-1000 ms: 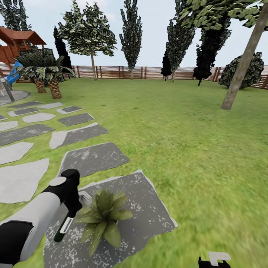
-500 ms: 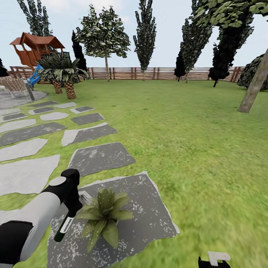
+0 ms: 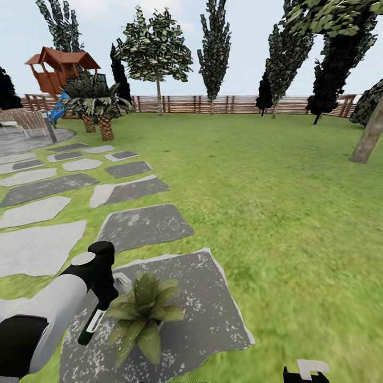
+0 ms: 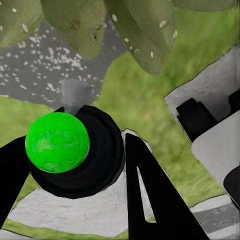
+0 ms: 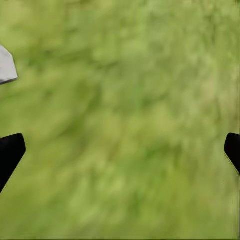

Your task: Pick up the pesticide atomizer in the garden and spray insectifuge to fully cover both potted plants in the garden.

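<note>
My left gripper [image 3: 105,304] is shut on the pesticide atomizer [image 3: 90,325], a slim dark bottle with a white label that slants down toward the slab. One potted plant [image 3: 140,314], a low rosette of broad green leaves, stands just right of the bottle on a large grey stepping slab [image 3: 213,314]; its pot is hidden under the leaves. In the left wrist view the atomizer's round black body [image 4: 102,155] with a bright green ball sits between the black fingers [image 4: 150,195], and the plant's leaves [image 4: 135,30] hang close ahead. My right gripper [image 3: 306,372] is open over lawn.
Grey stepping slabs [image 3: 143,226] run away to the left toward a round gravel patio [image 3: 21,141] with wicker chairs. Two palms [image 3: 98,103] and a wooden playhouse [image 3: 61,66] stand behind. A slatted fence [image 3: 239,103] bounds the lawn; a leaning trunk [image 3: 367,141] rises at right.
The whole head view has swung left, so the playhouse, palms and trees sit further right in the picture. The left arm, the atomizer and the plant keep about the same places.
</note>
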Available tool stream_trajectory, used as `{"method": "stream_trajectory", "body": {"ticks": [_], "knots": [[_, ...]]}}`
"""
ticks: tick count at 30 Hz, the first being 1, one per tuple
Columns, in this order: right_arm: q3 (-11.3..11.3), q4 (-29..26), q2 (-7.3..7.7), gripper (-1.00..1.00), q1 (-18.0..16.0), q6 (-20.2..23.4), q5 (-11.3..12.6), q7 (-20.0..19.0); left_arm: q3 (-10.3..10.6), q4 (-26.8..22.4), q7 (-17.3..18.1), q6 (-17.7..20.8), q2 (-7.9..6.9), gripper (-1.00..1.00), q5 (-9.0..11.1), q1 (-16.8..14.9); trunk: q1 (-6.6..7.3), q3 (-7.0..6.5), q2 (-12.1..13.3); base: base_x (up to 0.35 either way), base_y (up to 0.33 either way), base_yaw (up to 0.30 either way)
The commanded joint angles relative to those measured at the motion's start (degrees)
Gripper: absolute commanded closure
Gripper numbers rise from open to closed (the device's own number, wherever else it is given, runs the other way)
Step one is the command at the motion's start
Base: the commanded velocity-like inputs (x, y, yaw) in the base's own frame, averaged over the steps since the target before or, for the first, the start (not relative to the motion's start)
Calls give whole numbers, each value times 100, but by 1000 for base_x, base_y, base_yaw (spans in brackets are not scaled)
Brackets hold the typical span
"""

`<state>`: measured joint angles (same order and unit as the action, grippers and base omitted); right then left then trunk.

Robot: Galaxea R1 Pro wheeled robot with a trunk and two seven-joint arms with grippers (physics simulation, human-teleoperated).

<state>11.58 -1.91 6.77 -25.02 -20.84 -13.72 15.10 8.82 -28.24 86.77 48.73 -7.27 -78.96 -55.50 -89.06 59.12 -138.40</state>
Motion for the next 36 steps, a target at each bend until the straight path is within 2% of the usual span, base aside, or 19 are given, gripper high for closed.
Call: {"method": "stream_trajectory", "body": {"ticks": [1,17,22,26,29,32,34,36], "knots": [[46,6,0,-100,-3,-16,-60,16,25,-6,52,59,-3,100,-32,-4,2,5,-2,-102,-256,264],[45,6,-6,-100,-3,-9,-60,12,5,65,42,53,3,100,-32,22,2,5,-2,-180,-222,277],[45,6,-5,-100,-4,-13,-60,11,-26,1,-56,83,10,100,12,446,2,5,-2,-14,-39,272],[46,6,2,-100,-3,-16,-60,11,-42,47,-169,156,28,100,42,596,2,5,-2,-1,-2,75],[46,8,8,-100,-3,-16,-60,11,-52,62,-472,176,58,100,236,684,2,5,-2,0,0,7],[46,7,14,-100,-3,-15,-60,10,-53,64,-779,226,126,100,548,744,2,5,-2,0,0,1],[46,6,13,-100,-3,-9,-60,10,-62,64,-989,238,144,100,646,756,2,5,-2,0,0,0],[46,6,10,-100,-3,-14,-60,8,-69,64,-1039,241,150,100,666,764,2,5,-2,0,-27,0]]}}
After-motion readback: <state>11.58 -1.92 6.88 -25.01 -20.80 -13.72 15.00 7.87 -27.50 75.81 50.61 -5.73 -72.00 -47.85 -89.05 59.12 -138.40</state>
